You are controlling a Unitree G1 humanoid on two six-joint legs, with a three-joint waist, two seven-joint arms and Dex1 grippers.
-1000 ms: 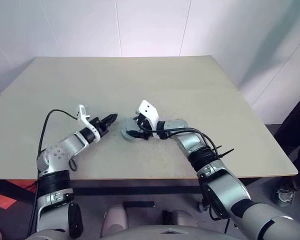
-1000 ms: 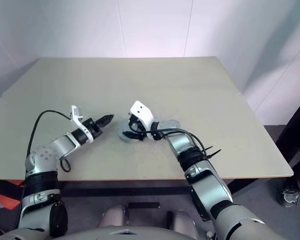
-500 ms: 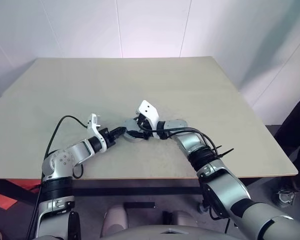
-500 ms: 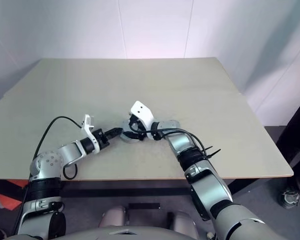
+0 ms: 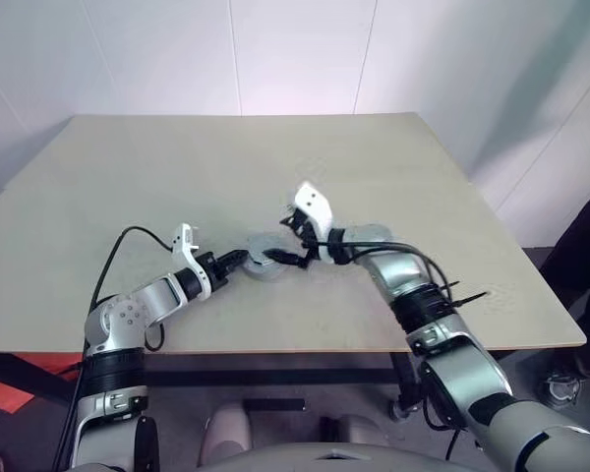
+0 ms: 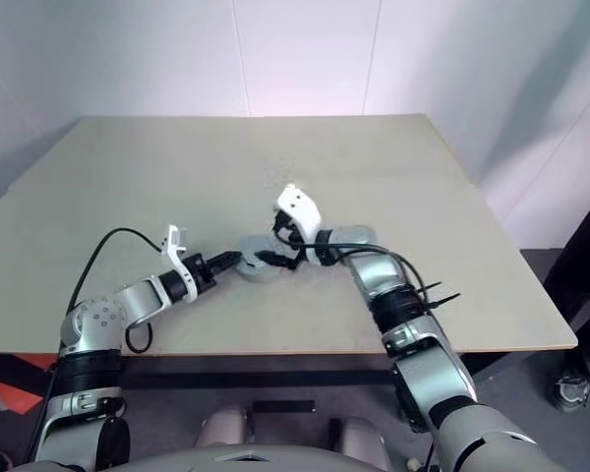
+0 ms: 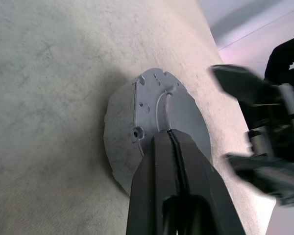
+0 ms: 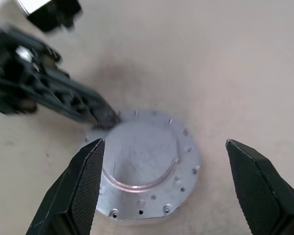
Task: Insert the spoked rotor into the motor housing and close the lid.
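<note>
Table (image 5: 128, 167): plain beige top, bare but for grey lid (image 5: 265, 267) toward its near edge; white walls behind. Left fingers (image 7: 172, 161) pressed together on lid; right fingers (image 8: 83, 186) spread wide above.

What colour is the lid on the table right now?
Plain matte light grey lid; clearest in the right wrist view.

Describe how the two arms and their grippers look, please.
Both arms are silver-grey metal with black ribbed bands at the joints. Each wrist carries a white angular camera mount. Loose black cables loop beside each forearm. The left gripper and right gripper have black, tapering jaws.
</note>
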